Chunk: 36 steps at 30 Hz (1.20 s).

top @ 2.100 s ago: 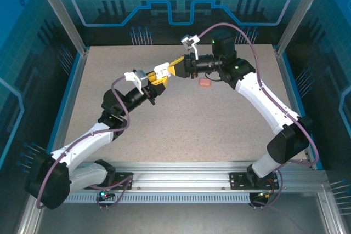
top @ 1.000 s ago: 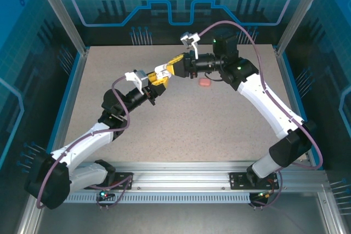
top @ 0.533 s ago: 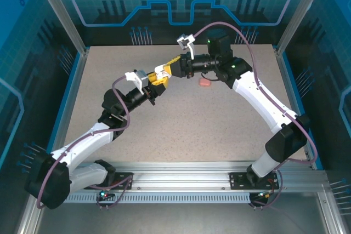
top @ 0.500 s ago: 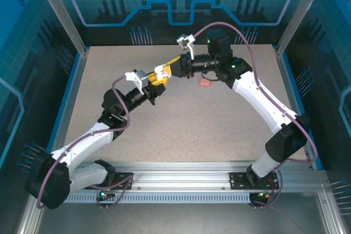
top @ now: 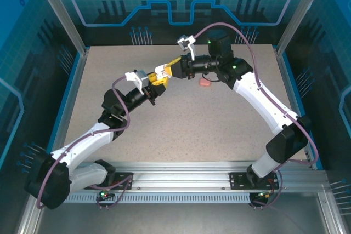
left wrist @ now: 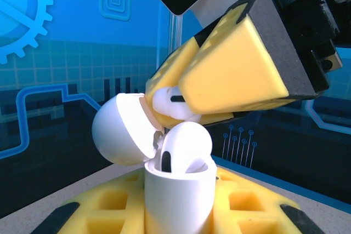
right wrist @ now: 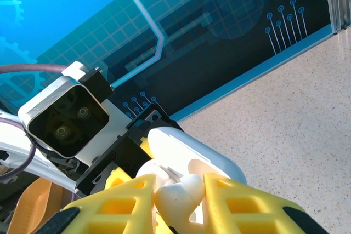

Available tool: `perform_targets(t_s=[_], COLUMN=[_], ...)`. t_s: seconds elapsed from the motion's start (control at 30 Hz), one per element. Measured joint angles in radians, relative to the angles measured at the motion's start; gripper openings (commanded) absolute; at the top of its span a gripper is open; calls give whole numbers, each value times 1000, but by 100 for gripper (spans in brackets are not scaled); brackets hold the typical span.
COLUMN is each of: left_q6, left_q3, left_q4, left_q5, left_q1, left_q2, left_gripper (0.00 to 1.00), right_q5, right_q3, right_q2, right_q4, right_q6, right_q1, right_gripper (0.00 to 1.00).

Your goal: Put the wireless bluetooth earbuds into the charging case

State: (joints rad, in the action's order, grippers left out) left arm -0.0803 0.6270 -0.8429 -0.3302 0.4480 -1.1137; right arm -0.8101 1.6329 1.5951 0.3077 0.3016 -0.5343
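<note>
Left hand: my left hand (top: 159, 79) was pressed in on the charging case (left wrist: 178, 198). Its yellow fingers (left wrist: 247, 212) squeezed the white body from both sides and held it upright in the air above the counter.
Right hand: my right hand (top: 171, 69) was pinching a white earbud (left wrist: 166, 102) between its yellow pads. The earbud's rounded end poked out past the tips.
Case lid: the lid (left wrist: 120, 130) was swung open. In the left wrist view it tipped back to the left and joined the body at the rim.
Inside the case: a second earbud (left wrist: 185, 145) sat in the body. Its domed top rose above the rim, and a dark slot showed on its face.
Earbud to case: the white earbud hung just above the open mouth, close beside the lid's inner face and near the second earbud. I could not tell whether it touched either one.
Hands together: my two sets of fingertips met over the far middle of the counter, the left arm reaching from the near left and the right arm curving in from the right.
Counter: the counter (top: 192, 130) was speckled beige. A small salmon-pink object (top: 204, 82) lay on it just under my right wrist, apart from both hands and too small for me to make out.
Surroundings: blue printed panels (top: 181, 4) closed off the far side, set in an aluminium frame.
</note>
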Motion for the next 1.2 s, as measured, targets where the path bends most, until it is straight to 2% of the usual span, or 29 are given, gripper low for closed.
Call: perform_targets(t_s=[0.33, 0.7, 1.1, 1.2], left_q6=[0, 0, -1, -1], left_q3=[0, -2, -9, -9], left_q4=[-3, 1, 0, -2], left_q5=[-1, 0, 38, 45], left_q1=[2, 1, -1, -2], left_q2=[0, 0, 0, 0], left_gripper=[0, 0, 0, 0], right_q5=[23, 104, 126, 127], right_q3=[-11, 28, 129, 145], right_q2=[-15, -11, 46, 55], right_q4=[29, 114, 180, 187], right_q6=[-9, -19, -6, 1], right_q1=[0, -5, -22, -24], right_gripper=[25, 34, 49, 59])
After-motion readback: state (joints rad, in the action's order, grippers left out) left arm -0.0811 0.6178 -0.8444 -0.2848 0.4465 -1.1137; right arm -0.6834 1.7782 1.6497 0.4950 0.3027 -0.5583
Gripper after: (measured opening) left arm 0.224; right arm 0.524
